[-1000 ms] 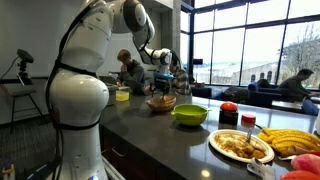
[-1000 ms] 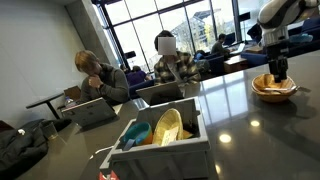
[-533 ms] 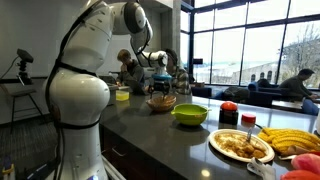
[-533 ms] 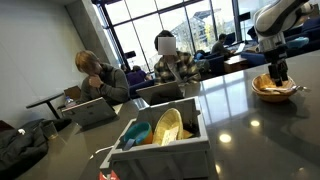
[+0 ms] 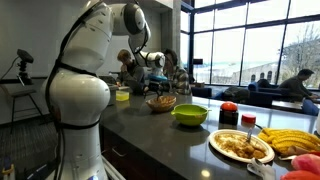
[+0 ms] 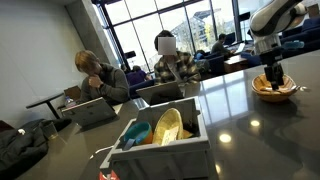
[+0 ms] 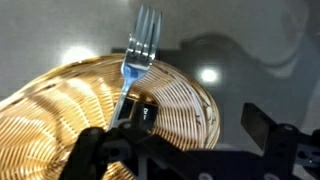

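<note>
In the wrist view a silver fork [image 7: 140,50] stands tilted in a woven wicker basket [image 7: 70,110], its tines pointing up and its handle running down beside my left finger [image 7: 142,113]. My gripper [image 7: 200,122] is open wide over the basket's rim, and nothing lies between the fingers. Both exterior views show the gripper [image 5: 159,88] [image 6: 274,76] hanging just above the basket [image 5: 161,102] [image 6: 274,90] on the dark counter. Whether the fork's handle still touches the left finger is hidden.
On the counter [image 5: 150,125] stand a green bowl [image 5: 189,115], a yellow cup [image 5: 122,94], a plate of food [image 5: 240,146], bananas [image 5: 295,141] and a red-lidded jar [image 5: 229,113]. A grey bin [image 6: 160,140] holds dishes. People sit at laptops [image 6: 165,62] behind.
The jaws have spread wider apart over the last second. The arm has shifted slightly above the basket; the basket and fork stay in place.
</note>
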You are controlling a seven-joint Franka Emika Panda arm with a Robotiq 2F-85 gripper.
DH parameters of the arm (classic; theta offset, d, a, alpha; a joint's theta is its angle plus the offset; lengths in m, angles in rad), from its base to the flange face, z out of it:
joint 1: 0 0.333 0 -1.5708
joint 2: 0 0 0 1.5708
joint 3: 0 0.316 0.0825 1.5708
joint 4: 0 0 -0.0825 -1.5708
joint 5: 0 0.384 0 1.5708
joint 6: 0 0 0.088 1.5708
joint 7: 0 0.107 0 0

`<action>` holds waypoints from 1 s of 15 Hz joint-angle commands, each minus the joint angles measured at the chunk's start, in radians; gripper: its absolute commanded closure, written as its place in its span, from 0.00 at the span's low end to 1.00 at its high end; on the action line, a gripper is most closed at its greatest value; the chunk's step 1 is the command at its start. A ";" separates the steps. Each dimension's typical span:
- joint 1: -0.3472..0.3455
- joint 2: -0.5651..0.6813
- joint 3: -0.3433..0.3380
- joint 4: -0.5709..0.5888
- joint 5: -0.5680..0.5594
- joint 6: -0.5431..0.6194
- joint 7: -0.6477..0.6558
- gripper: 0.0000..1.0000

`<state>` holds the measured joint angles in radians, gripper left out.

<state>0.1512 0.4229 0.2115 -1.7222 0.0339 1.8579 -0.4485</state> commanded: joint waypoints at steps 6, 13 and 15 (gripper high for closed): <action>-0.029 0.005 0.014 0.005 0.066 -0.036 -0.086 0.00; -0.034 0.059 0.032 0.093 0.137 -0.074 -0.117 0.00; -0.039 0.079 0.028 0.136 0.141 -0.085 -0.115 0.00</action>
<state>0.1285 0.4643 0.2331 -1.6666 0.1538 1.8162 -0.5474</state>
